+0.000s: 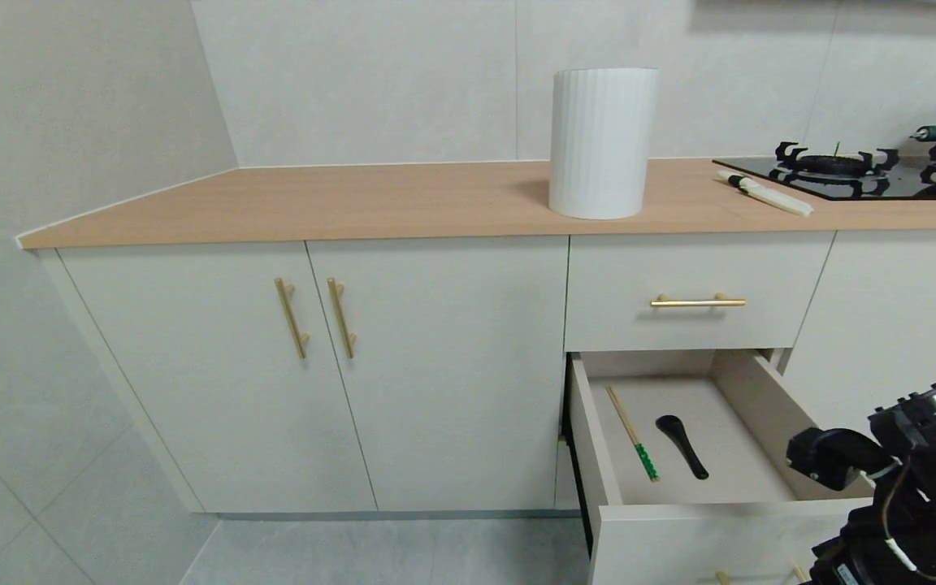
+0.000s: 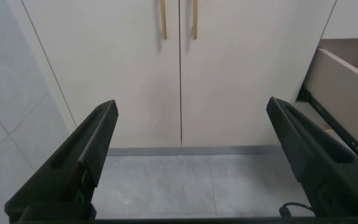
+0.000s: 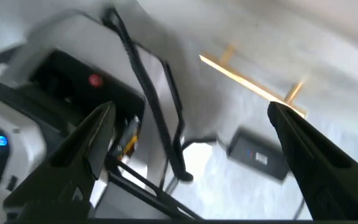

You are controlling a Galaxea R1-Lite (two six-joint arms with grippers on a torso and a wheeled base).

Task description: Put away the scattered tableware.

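Drawer (image 1: 594,439) at 4 o'clock hangs open, chopsticks (image 1: 632,435) & spoon (image 1: 682,445) inside; white utensil (image 1: 764,193) on surface (image 1: 354,199), 3 o'clock of canister (image 1: 600,142). My L end effector (image 2: 191,107) & R end effector (image 3: 190,109) gape, empty. Risk: my reach clips drawer edge or tips canister.

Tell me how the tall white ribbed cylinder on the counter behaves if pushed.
The white ribbed cylinder stands upright, taller than wide: a high push could tip it. On the smooth countertop a low push would likely slide it. Once tipped, its round wall would probably let it roll.
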